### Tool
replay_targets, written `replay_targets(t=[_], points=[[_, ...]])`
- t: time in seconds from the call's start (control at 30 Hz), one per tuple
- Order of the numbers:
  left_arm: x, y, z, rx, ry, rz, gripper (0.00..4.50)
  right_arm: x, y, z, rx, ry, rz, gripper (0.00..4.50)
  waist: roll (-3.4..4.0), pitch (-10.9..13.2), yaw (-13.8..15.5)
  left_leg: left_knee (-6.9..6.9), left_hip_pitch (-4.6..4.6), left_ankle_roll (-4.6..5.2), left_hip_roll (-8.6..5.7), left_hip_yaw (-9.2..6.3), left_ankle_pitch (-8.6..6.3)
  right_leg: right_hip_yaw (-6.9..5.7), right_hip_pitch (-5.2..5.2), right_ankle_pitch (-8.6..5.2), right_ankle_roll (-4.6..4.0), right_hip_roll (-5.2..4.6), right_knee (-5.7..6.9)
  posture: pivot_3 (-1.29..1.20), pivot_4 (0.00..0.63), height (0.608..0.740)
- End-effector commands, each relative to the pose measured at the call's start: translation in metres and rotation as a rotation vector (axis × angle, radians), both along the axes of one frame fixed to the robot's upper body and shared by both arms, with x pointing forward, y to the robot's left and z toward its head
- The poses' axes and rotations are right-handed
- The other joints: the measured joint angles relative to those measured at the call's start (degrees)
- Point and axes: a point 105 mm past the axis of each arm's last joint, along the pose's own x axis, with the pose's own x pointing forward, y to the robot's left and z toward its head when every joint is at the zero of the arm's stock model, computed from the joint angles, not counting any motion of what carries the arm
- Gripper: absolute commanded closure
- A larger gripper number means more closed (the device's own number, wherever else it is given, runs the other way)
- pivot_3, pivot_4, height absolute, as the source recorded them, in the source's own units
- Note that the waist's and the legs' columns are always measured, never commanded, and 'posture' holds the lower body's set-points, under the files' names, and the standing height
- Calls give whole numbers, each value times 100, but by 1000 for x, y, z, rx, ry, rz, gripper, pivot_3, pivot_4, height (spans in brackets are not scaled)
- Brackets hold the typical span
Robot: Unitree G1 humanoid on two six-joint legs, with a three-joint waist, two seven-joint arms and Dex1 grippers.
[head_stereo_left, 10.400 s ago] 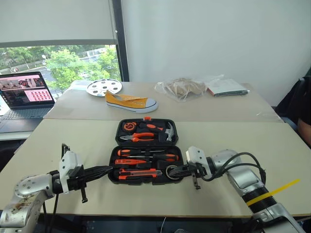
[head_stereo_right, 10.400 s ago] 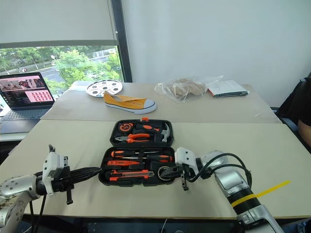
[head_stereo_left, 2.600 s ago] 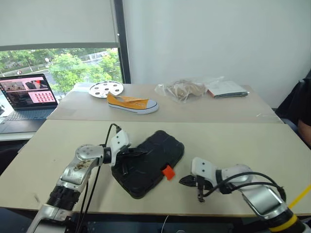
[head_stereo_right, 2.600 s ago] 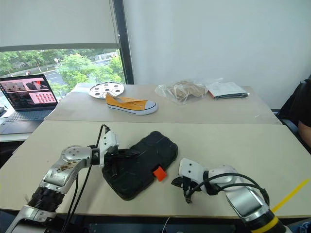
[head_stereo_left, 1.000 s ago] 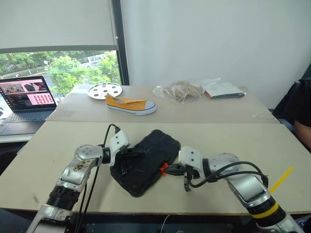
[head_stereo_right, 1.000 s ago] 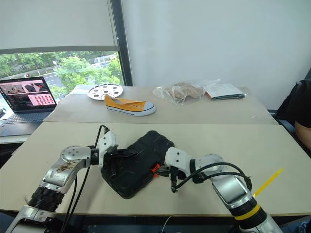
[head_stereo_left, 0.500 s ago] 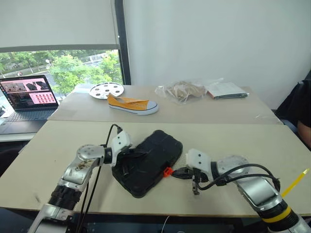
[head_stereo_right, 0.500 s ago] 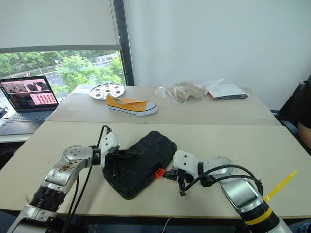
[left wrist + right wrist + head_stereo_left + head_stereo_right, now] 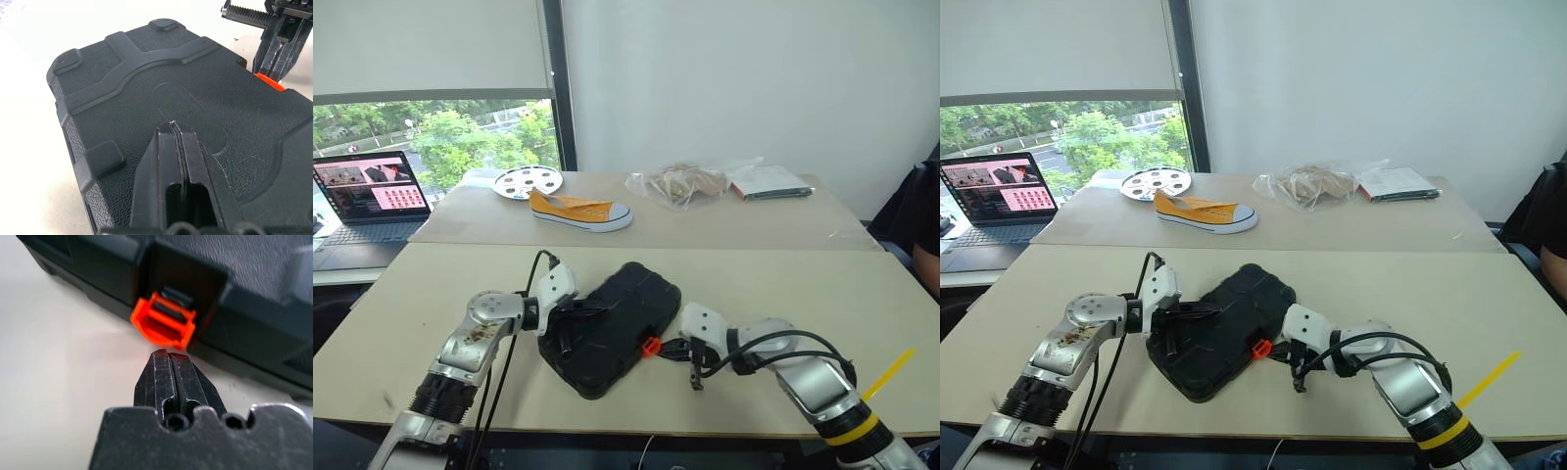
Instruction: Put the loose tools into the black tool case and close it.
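Near the desk's front edge the black tool case (image 9: 610,326) lies folded shut, no loose tools showing; left gripper (image 9: 172,128), jaws together, presses on its lid, right gripper (image 9: 168,357), closed and empty, noses the still-unfastened orange latch (image 9: 163,321)

head pair: high, looking down, far | wrists: close, both on black tool case (image 9: 146,78)

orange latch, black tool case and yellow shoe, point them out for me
orange latch (image 9: 164,323), right wrist view, its front face
black tool case (image 9: 607,338), left eye view, middle of its closed lid
yellow shoe (image 9: 578,210), left eye view, its canvas side
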Motion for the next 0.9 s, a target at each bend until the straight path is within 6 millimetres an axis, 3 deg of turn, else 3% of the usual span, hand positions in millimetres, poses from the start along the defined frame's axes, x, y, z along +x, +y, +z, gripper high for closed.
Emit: replay_targets(t=[0.03, 0.27, 0.57, 0.9], points=[[-6, 8, -34, 67, 126, 32, 4490, 0, 8, 28, 103, -103, 21, 4500, 0, 0, -11, 0, 0, -1, 1, 0, 0, 0, 0, 0, 0, -1, 0, 0, 150, 740], [-6, 8, -35, 67, 131, 32, 4490, -2, 10, 47, 209, -158, -3, 4500, 1, 2, -18, -1, -3, -4, 3, -3, 0, 1, -4, 0, 0, -1, 2, 0, 150, 740], [-7, 6, -37, 62, 137, 27, 4490, -1, 11, 45, 214, -153, -15, 4500, 1, 2, -28, -3, -24, -10, 3, -7, 2, 1, -4, 0, 0, -17, 5, 0, 150, 740], [-7, 9, -38, 68, 141, 35, 4490, -17, -14, 16, 111, -8, -61, 4500, 3, 2, -3, -2, -32, -2, 0, -17, -2, -14, -11, -1, 0, -32, -9, 0, 150, 740]])
